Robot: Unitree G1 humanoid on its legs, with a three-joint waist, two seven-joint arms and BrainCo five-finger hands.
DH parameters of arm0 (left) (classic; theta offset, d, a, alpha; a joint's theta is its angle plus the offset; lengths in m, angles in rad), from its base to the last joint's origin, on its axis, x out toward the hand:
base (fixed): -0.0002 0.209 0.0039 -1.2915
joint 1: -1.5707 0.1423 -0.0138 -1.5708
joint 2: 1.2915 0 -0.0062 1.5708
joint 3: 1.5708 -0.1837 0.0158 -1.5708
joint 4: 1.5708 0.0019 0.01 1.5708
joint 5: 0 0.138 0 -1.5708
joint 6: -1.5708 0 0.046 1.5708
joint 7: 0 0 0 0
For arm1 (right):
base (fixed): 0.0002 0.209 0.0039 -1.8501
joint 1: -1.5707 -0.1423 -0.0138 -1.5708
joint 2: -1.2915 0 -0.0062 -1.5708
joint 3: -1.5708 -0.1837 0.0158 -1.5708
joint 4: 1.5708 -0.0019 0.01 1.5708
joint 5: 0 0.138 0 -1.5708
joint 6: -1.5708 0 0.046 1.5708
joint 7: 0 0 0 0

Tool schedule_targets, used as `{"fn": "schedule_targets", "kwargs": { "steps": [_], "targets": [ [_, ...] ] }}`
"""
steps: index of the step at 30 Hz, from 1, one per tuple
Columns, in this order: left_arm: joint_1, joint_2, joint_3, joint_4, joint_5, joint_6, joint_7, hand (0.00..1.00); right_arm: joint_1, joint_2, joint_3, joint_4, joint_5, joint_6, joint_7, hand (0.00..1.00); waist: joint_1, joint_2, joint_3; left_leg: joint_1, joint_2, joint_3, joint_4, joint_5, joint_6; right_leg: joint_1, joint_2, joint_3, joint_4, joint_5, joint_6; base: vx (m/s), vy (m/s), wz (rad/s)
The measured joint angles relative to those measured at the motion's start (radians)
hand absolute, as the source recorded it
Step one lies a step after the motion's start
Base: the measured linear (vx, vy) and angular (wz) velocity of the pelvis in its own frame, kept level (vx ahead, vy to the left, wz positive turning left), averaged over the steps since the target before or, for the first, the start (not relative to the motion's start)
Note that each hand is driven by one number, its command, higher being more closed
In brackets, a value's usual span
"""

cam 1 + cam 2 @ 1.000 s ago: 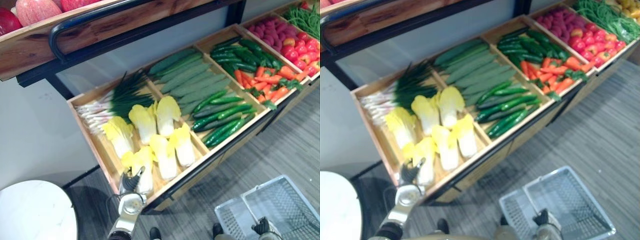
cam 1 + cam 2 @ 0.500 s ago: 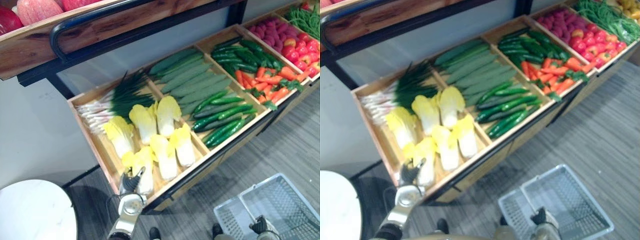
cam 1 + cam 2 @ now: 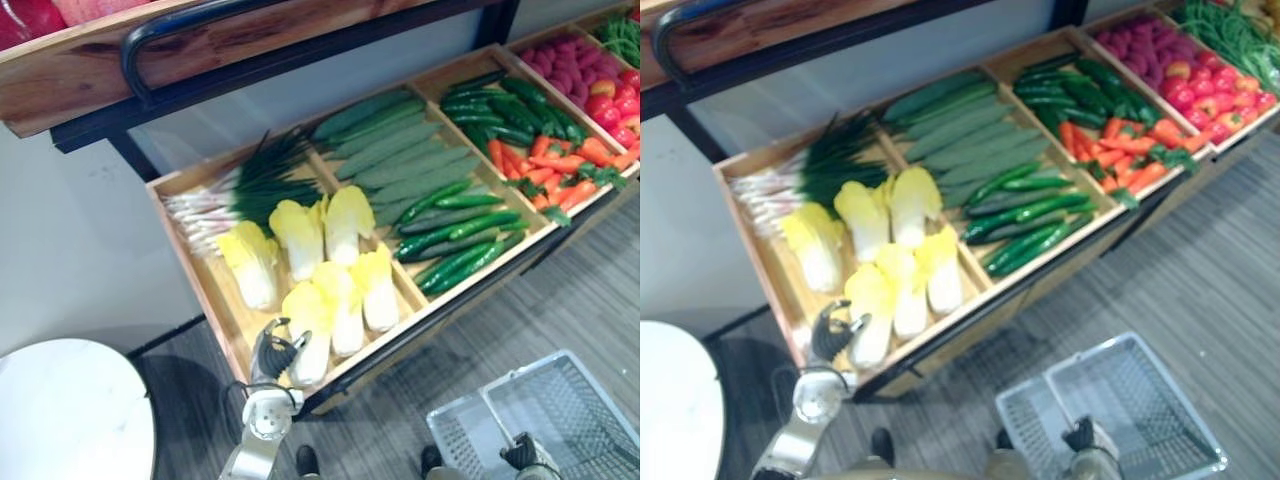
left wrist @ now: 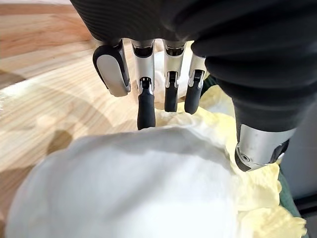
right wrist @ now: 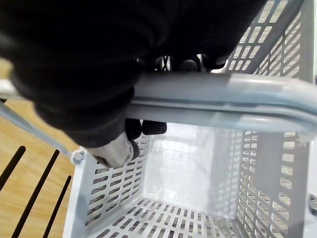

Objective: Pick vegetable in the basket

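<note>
- Napa cabbage [image 3: 311, 335] lay at the front of the wooden crate [image 3: 213, 298], directly under the left robot hand [image 3: 272, 355], white stalk end toward the hand and yellow leaves pointing away from it.
- Left robot hand: released. Fingers [image 4: 145, 106] were straight and pointed down at the cabbage's white stalk, tips at or just off its surface; I couldn't tell which. Thumb [image 4: 257, 146] sat apart on the leafy side, not curled round anything.
- More cabbages of the same kind lay just past the left hand's fingertips, with green onions [image 3: 240, 190] further beyond them.
- Cucumbers [image 3: 455, 235] were in the next compartment, on the right-arm side of the left hand and well apart from it.
- Right robot hand [image 3: 524, 455] was clenched round the basket handle [image 5: 223, 101], with the bar running across under its curled fingers.
- Grey mesh basket [image 3: 575, 400] hung below the right hand above the floor, its inside bare.
</note>
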Motion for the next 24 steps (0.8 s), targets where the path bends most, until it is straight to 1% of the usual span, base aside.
{"fn": "schedule_targets", "kwargs": {
  "steps": [2,8,11,17,24],
  "targets": [
    [0.015,-0.005,-0.025,-0.024,0.0,-0.001,-0.003,1.0,-0.001,-0.002,-0.004,0.0,0.0,0.0,0.0,1.0,0.0,0.001,0.0,-0.001,-0.002,0.0,0.0,0.002,0.001,0.0,-0.002,0.0,0.001,0.0,0.0,0.0,0.0,0.0],
    [0.034,-0.006,-0.035,-0.087,0.0,-0.007,-0.009,1.0,0.002,-0.006,-0.01,0.002,-0.001,0.0,-0.001,1.0,0.0,0.003,-0.002,-0.002,-0.01,-0.012,-0.004,0.008,0.008,0.0,-0.01,-0.009,0.006,-0.001,0.001,-0.03,0.004,0.05],
    [0.044,-0.007,-0.044,-0.121,0.0,-0.027,-0.009,1.0,0.002,-0.006,-0.011,0.003,-0.001,0.0,-0.003,1.0,0.001,0.003,-0.002,-0.008,-0.015,-0.024,-0.005,0.013,0.013,-0.001,-0.015,-0.019,0.012,-0.003,0.003,-0.03,0.011,0.1],
    [0.061,-0.015,-0.041,-0.137,0.0,-0.033,-0.005,1.0,0.001,-0.006,-0.017,0.007,-0.001,0.001,-0.003,1.0,0.003,0.002,-0.002,-0.01,-0.015,-0.027,-0.006,0.013,0.013,0.0,-0.015,-0.023,0.013,-0.003,0.003,0.0,0.0,0.02],
    [0.061,-0.018,-0.013,-0.141,0.0,-0.034,0.02,1.0,0.001,-0.005,-0.02,0.009,-0.002,0.002,-0.007,1.0,0.003,0.001,-0.003,-0.01,-0.015,-0.027,-0.005,0.013,0.013,0.0,-0.015,-0.024,0.013,-0.003,0.003,0.0,0.0,0.0]
  ]
}}
